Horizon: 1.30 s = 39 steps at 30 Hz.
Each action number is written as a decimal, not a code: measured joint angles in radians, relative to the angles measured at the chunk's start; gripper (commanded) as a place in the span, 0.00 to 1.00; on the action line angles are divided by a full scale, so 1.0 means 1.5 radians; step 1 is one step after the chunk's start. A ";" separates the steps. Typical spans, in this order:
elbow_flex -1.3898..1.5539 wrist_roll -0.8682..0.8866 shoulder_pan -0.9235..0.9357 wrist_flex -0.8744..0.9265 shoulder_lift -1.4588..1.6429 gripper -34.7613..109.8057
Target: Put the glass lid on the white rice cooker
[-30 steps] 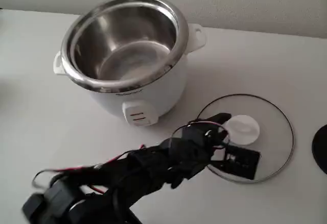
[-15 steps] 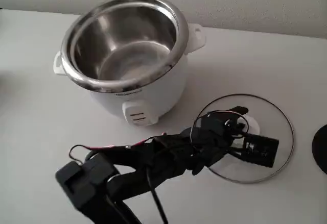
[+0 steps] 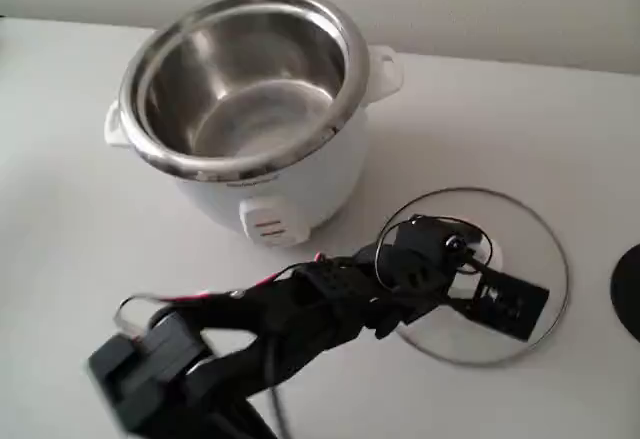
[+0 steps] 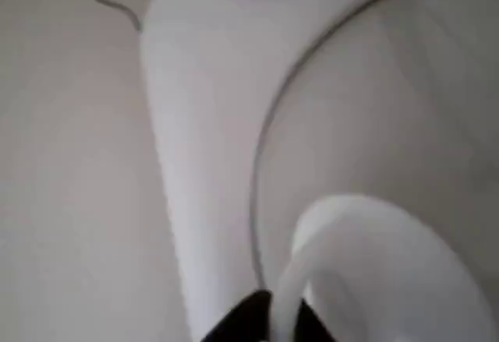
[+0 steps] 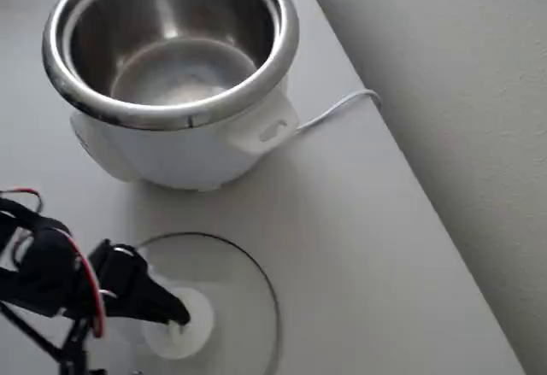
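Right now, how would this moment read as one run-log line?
phase: grasping lid | claw: at white knob, grasp unconfirmed | glass lid: flat on table | white rice cooker: open, pot uncovered

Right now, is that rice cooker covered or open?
Open. The white rice cooker shows its bare steel pot, empty inside, while the glass lid lies flat on the table beside it, under the gripper.

We read no text for certain. A small dark line of print, perhaps a brand name, sits on the front of the white rice cooker (image 3: 252, 185) above its switch panel, too blurred to make out.
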 measured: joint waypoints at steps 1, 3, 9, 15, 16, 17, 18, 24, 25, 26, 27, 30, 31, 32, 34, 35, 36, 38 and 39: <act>0.000 0.007 0.000 0.035 0.040 0.24; 0.000 0.012 0.000 0.087 0.117 0.24; 0.000 0.011 -0.014 0.172 0.265 0.24; -0.009 -0.004 -0.039 0.201 0.319 0.24; -0.018 -0.007 -0.041 0.205 0.322 0.24; -0.032 -0.010 -0.041 0.210 0.323 0.24; -0.047 -0.010 -0.041 0.216 0.324 0.24; -0.161 -0.012 -0.046 0.266 0.326 0.24; -0.182 -0.015 -0.050 0.275 0.326 0.24; -0.202 -0.017 -0.053 0.285 0.326 0.24; -0.223 -0.020 -0.056 0.294 0.326 0.24; -0.279 -0.030 -0.077 0.308 0.326 0.24; -0.297 -0.036 -0.087 0.310 0.326 0.24; -0.315 -0.043 -0.099 0.315 0.326 0.24; -0.356 -0.062 -0.128 0.331 0.326 0.24; -0.375 -0.070 -0.140 0.338 0.326 0.24; -0.393 -0.073 -0.152 0.340 0.326 0.24; -0.420 -0.100 -0.177 0.341 0.326 0.24; -0.432 -0.112 -0.188 0.341 0.326 0.24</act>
